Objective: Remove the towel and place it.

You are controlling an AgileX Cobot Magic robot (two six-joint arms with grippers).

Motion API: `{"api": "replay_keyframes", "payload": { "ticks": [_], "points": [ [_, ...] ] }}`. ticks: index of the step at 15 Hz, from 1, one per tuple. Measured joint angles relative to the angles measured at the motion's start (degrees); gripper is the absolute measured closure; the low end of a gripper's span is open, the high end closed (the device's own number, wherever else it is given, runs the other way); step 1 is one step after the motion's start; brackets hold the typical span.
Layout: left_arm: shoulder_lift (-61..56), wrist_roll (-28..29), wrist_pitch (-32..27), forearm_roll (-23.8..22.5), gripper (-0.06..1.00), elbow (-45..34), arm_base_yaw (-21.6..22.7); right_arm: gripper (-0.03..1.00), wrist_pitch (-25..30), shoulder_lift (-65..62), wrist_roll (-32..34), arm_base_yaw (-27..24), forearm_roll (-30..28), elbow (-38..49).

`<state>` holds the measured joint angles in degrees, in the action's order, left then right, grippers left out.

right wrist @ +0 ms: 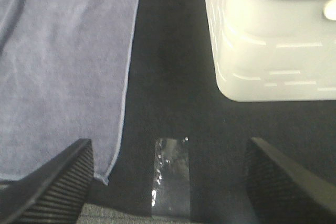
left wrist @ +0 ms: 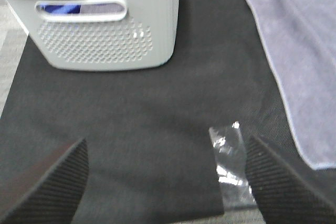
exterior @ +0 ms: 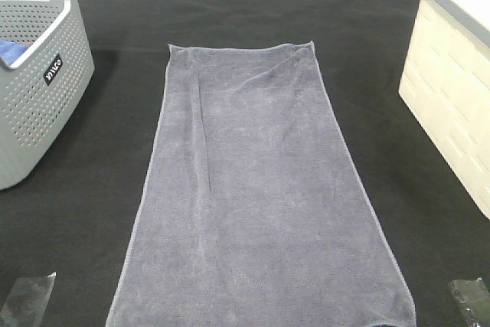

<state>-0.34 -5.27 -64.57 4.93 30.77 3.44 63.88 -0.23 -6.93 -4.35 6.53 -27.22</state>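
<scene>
In the grey basket — 1 blue cloth; cream bin closed.

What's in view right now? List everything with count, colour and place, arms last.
towel: one, dark slate-grey, spread flat lengthwise down the middle of the table cover.
table cover: one, black, under everything.
basket: one, grey perforated plastic, far left; blue cloth showing inside.
bin: one, cream with a grey lid, far right.
tape strips: two, clear, on the near edge of the cover, one left, one right.
left gripper: black, open, empty, over the cover by the left tape strip.
right gripper: black, open, empty, beside the towel's near right corner.
</scene>
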Motion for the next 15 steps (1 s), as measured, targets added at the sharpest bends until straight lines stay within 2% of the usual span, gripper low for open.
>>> {"api": "replay_keyframes", "payload": {
  "ticks": [3, 15],
  "points": [
    [0.0, 2.2, 1.9, 0.9, 0.17, -1.0, 0.0, 0.20, -0.3, 0.0, -1.3, 0.0, 0.9, 0.9],
    [0.0, 2.5, 2.1, 0.9, 0.17, -1.0, 0.0, 0.20, -0.3, 0.0, -1.3, 0.0, 2.3, 0.9]
  ]
}}
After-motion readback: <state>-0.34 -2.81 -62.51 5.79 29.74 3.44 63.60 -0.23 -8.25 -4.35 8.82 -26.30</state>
